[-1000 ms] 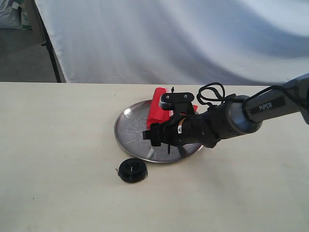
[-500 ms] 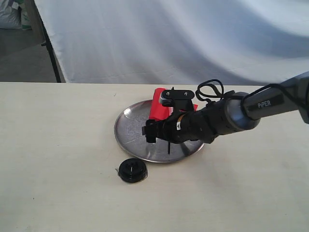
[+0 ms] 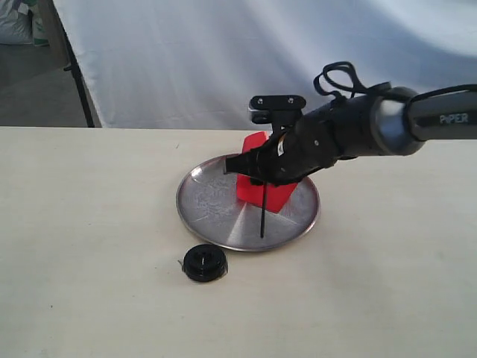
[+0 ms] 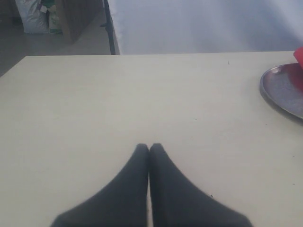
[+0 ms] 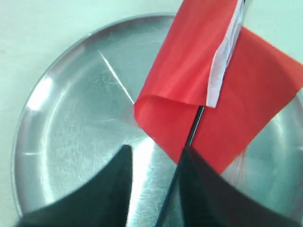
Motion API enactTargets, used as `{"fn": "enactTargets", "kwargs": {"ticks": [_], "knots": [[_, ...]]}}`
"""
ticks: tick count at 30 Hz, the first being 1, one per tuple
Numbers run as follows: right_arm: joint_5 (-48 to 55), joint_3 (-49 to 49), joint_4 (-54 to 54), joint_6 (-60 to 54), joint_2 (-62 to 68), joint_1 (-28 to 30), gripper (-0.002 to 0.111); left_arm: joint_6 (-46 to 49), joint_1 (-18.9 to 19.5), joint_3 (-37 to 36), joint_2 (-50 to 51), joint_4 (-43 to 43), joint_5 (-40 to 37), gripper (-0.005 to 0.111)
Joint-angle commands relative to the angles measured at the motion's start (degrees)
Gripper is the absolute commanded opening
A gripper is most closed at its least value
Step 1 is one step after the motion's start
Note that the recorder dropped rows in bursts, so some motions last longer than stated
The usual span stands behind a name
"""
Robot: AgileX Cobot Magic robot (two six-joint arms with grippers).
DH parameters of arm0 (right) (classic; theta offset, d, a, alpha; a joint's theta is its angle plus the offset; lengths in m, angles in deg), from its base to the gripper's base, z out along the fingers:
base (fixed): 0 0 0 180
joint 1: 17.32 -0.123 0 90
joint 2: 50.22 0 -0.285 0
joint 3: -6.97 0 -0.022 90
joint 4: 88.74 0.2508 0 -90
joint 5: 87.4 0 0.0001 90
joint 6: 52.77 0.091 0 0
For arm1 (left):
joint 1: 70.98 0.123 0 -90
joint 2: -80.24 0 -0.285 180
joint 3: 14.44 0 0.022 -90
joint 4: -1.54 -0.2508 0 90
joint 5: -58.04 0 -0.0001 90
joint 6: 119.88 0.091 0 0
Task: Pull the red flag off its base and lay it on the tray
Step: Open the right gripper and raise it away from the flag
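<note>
The red flag (image 3: pixel 267 192) lies on the silver tray (image 3: pixel 207 203), its cloth folded and its thin black pole pointing to the tray's front rim. My right gripper (image 3: pixel 240 165) hangs just above it. In the right wrist view the right gripper (image 5: pixel 156 156) is open over the tray (image 5: pixel 71 118); the flag (image 5: pixel 199 80) has its pole running between the fingers, close along one of them and not clamped. The black round base (image 3: pixel 205 263) sits on the table in front of the tray. My left gripper (image 4: pixel 149 147) is shut and empty over bare table.
A white cloth backdrop (image 3: pixel 261 60) hangs behind the light table (image 3: pixel 89 246). The left wrist view catches the tray's rim (image 4: pixel 279 92) and a bit of red cloth (image 4: pixel 299 56) at its edge. A dark stand leg (image 3: pixel 78 82) is at the back left.
My right gripper has risen and drawn back from low over the tray. The flag stays on the tray, its cloth now showing below the gripper. The base has not moved.
</note>
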Motion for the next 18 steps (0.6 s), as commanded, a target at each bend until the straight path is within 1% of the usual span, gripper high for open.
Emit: {"fn": "enactTargets", "kwargs": {"ticks": [1,4,6,14,18], "knots": [[4.13,0.2,-0.21,-4.55,-4.58,-1.02,0.0,-0.39,0.06,-0.23,-0.22,-0.16,0.47,0.0],[5.42,0.42,-0.21,-6.19,-6.81,-2.69,0.0,-0.39,0.06,-0.23,-0.22,-0.16,0.47,0.0],[3.97,1.42,-0.21,-6.46,-8.44,-4.35,0.0,-0.39,0.06,-0.23,-0.22,-0.16,0.47,0.0],[-10.69,10.37,-0.21,-7.14,-19.42,-12.29,0.0,-0.39,0.06,-0.23,-0.22,-0.16,0.47,0.0],[-14.37,15.32,-0.21,-6.65,-26.22,-15.38,0.0,-0.39,0.06,-0.23,-0.22,-0.16,0.47,0.0]]}}
